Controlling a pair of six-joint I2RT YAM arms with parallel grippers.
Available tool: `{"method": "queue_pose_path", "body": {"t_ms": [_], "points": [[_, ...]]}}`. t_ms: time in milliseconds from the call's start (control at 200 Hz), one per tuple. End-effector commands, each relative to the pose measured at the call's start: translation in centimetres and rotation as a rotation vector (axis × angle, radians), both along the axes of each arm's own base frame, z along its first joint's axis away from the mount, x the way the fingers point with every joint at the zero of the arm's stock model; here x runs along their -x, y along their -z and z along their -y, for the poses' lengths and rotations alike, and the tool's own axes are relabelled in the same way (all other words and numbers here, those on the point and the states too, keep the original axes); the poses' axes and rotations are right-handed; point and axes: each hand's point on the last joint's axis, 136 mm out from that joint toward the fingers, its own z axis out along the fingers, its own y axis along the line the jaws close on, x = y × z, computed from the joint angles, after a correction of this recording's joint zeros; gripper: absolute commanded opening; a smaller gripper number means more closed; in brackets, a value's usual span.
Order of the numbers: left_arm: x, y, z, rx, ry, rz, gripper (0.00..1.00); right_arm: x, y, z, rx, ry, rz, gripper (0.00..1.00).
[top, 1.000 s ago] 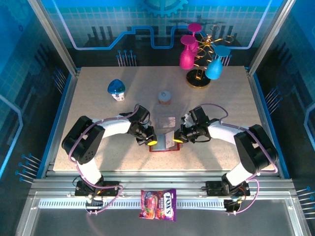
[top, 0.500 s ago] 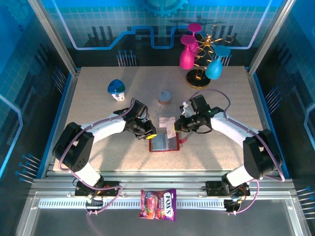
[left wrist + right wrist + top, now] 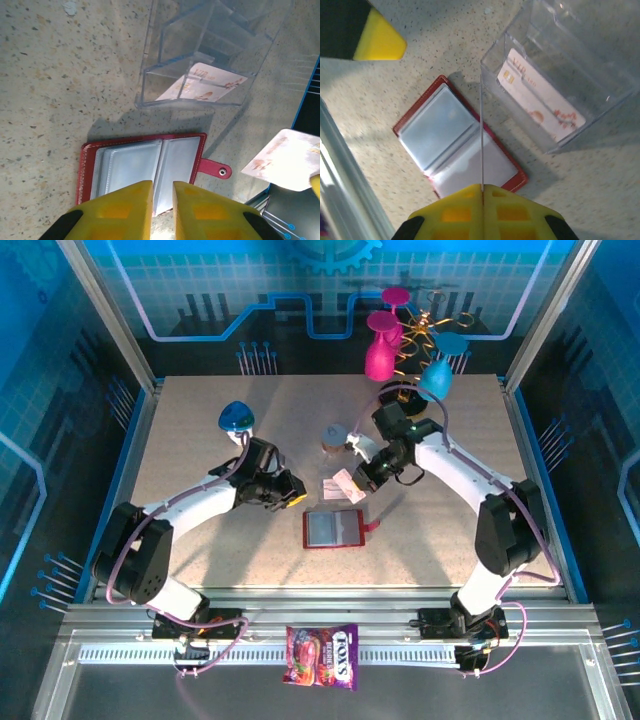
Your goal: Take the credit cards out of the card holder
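**Red leather-like folding card holder** (image 3: 335,529): lies open and flat on the speckled worktop (image 3: 200,450), with its grey pockets facing up and its snap tab pointing right. Its far edge stops just short of the clear ridged plastic box (image 3: 210,50), which contains a white-and-pink plastic credit card (image 3: 202,84).

**Right gripper** (image 3: 482,189): fully closed, pinching a second card (image 3: 287,159) by one edge, off the worktop beside the box.

**Left gripper** (image 3: 163,192): fingers barely parted and empty, hanging at the holder's left edge.

Bare worktop lies to the left of the holder and on its near side.
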Motion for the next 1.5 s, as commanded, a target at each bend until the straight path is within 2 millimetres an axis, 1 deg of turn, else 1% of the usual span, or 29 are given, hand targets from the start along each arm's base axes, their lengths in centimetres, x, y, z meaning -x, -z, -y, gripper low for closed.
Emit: {"method": "queue_pose_path", "body": {"t_ms": [0,100,140,205,390,535,735,946,1176,1421,1496], "points": [[-0.3,-0.3,-0.6,0.015,-0.04,0.016,0.19,0.8,-0.4,-0.1,0.086,-0.276,0.104,0.0],[-0.4,-0.4,-0.9,0.019,-0.056,0.022,0.19,0.9,-0.3,-0.8,0.149,-0.439,0.155,0.0],[-0.5,-0.6,-1.0,0.023,-0.06,0.025,0.19,0.6,0.0,-0.9,0.187,-0.481,0.164,0.0],[-0.5,-0.7,-1.2,0.022,-0.066,0.029,0.19,-0.1,0.3,-1.0,0.237,-0.525,0.164,0.0],[-0.2,-0.5,-2.4,0.013,-0.101,0.026,0.19,-1.6,0.6,-2.2,0.291,-0.615,0.153,0.0],[-0.5,-0.6,-2.6,0.022,-0.116,0.03,0.19,-2.5,0.8,-2.8,0.305,-0.649,0.134,0.0],[-1.0,-0.4,-2.4,0.034,-0.123,0.022,0.19,-3.3,1.8,-2.7,0.346,-0.678,0.103,0.0],[-1.1,-0.2,-2.4,0.039,-0.119,0.015,0.2,-4.3,3.2,-2.2,0.391,-0.683,0.078,0.0],[-1.0,-0.2,-2.6,0.038,-0.125,0.014,0.19,-4.3,4.7,-2.1,0.404,-0.697,0.036,0.0],[-0.8,0.0,-2.8,0.039,-0.13,0.007,0.2,-3.7,6.0,-2.0,0.401,-0.708,-0.01,0.0],[-0.8,-0.1,-2.7,0.042,-0.132,0.005,0.2,-3.8,6.1,-2.0,0.405,-0.704,-0.011,0.05]]}}
